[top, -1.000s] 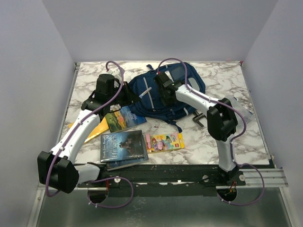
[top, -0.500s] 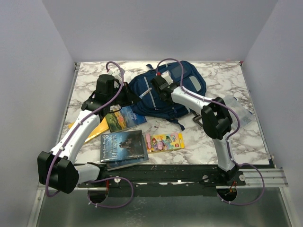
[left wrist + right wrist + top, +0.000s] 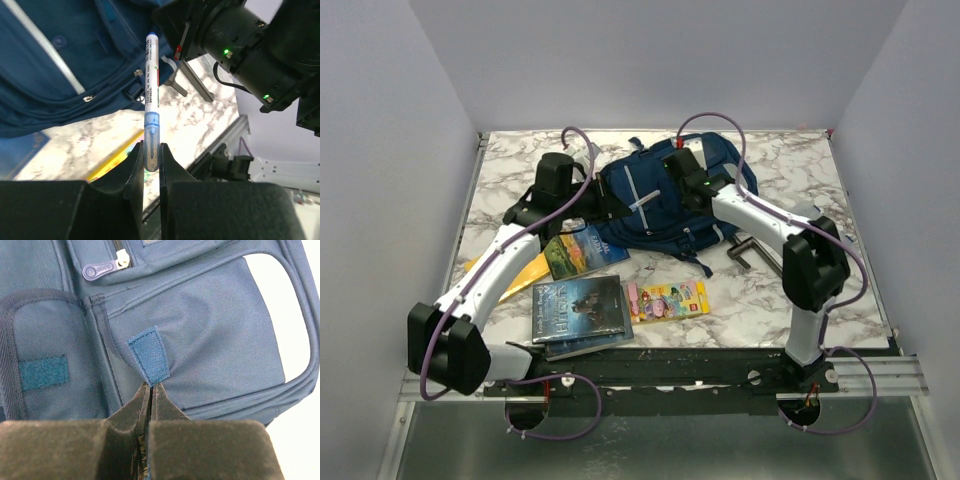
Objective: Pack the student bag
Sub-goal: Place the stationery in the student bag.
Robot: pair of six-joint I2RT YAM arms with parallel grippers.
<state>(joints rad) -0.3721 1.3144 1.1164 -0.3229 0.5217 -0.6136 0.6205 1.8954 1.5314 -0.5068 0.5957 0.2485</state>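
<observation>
The navy student bag (image 3: 665,215) lies at the back middle of the table and fills the right wrist view (image 3: 225,330). My right gripper (image 3: 150,386) is shut on a small blue fabric pull tab (image 3: 150,357) at the edge of a bag pocket; from above it sits over the bag's upper part (image 3: 678,170). My left gripper (image 3: 151,150) is shut on the end of a white pen with a blue cap (image 3: 151,95). The pen points over the bag, at the bag's left side (image 3: 603,203).
In front of the bag lie a landscape book (image 3: 582,248), a yellow envelope (image 3: 515,275), a dark cased book stack (image 3: 578,308) and a colourful pencil box (image 3: 666,298). A black clamp (image 3: 750,250) sits under the right forearm. The flap shows a velcro patch (image 3: 43,372) and a zipper pull (image 3: 102,270).
My right gripper went from open to shut, pinching the blue tab, and its arm shifted right and back over the bag. My left arm, still holding the pen, moved slightly toward the bag.
</observation>
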